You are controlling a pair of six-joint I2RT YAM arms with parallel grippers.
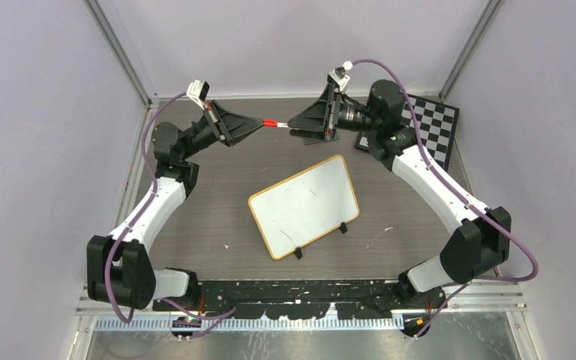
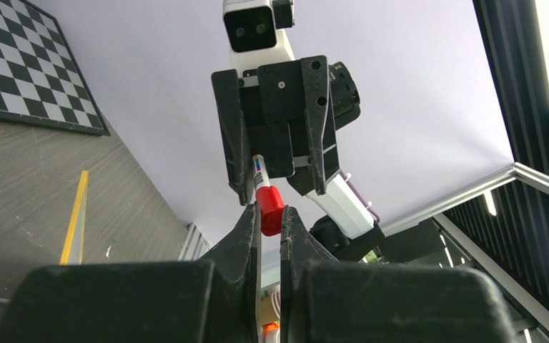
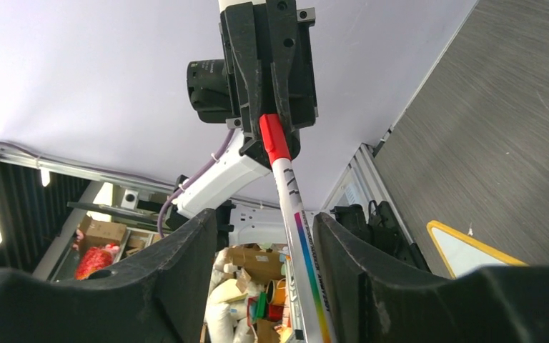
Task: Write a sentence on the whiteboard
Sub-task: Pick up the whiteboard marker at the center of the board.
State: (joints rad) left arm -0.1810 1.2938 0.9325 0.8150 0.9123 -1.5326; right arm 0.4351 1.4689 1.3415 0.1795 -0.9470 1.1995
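**A:** Where's the whiteboard [image 1: 304, 204]?

**B:** Flat on the table, blank, no sentence on it yet. It looks light and slick, so I'd expect it to skid under a pressing tip.

**A:** And the hands?

**B:** Both are beyond the whiteboard's far edge, well apart from it. The left gripper [image 1: 260, 123] clamps the marker [image 3: 297, 214] by its cap [image 2: 269, 207]. The right gripper [image 3: 266, 218] has its jaws apart around the barrel, not touching it. The barrel looks stiff and smooth, so grip it mid-length.

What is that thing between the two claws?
A marker: the left gripper pinches its red cap; its white barrel reaches into the open right gripper. The top view shows it.
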